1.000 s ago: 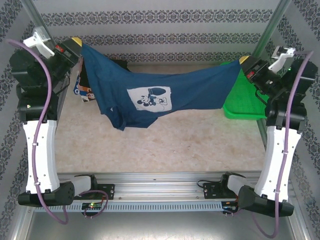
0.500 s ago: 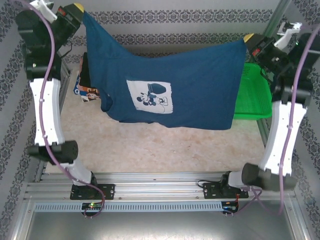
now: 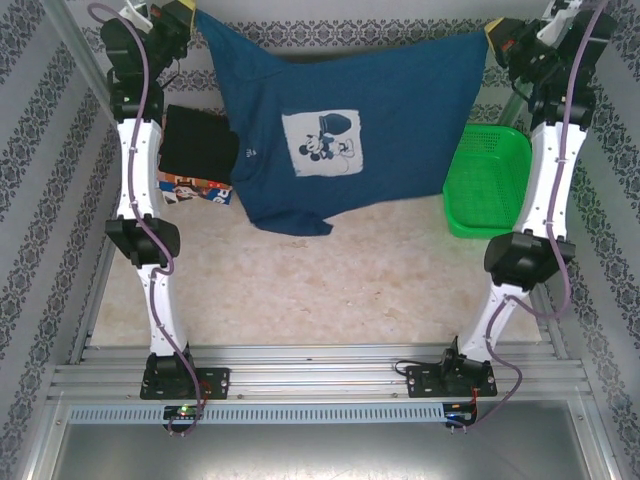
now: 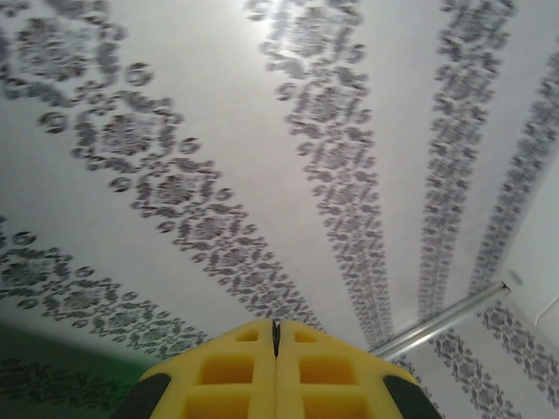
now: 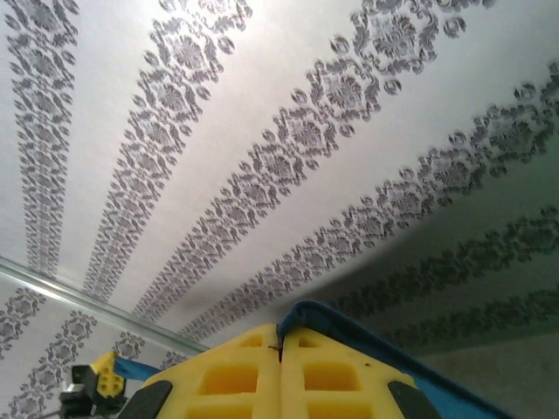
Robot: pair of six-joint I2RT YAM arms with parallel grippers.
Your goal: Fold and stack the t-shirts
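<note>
Two claws up high | risk: navy shirt (image 3: 340,150) hangs spread between them over the counter's (image 3: 330,290) far side, held by corner pinches alone; a corner could slip free, or the sagging hem could drag the black shirt (image 3: 195,145) beneath | left claw (image 3: 190,14): clamped shut on one corner | right claw (image 3: 492,30): clamped shut on the other.

The hanging t-shirt (image 3: 340,150) was stretched above the counter (image 3: 330,290) between the left gripper (image 3: 192,14) and the right gripper (image 3: 492,30). At the counter's far left, a second t-shirt (image 3: 195,150) was laid on a third t-shirt (image 3: 195,190). The basket (image 3: 490,180) was set at the right edge.
</note>
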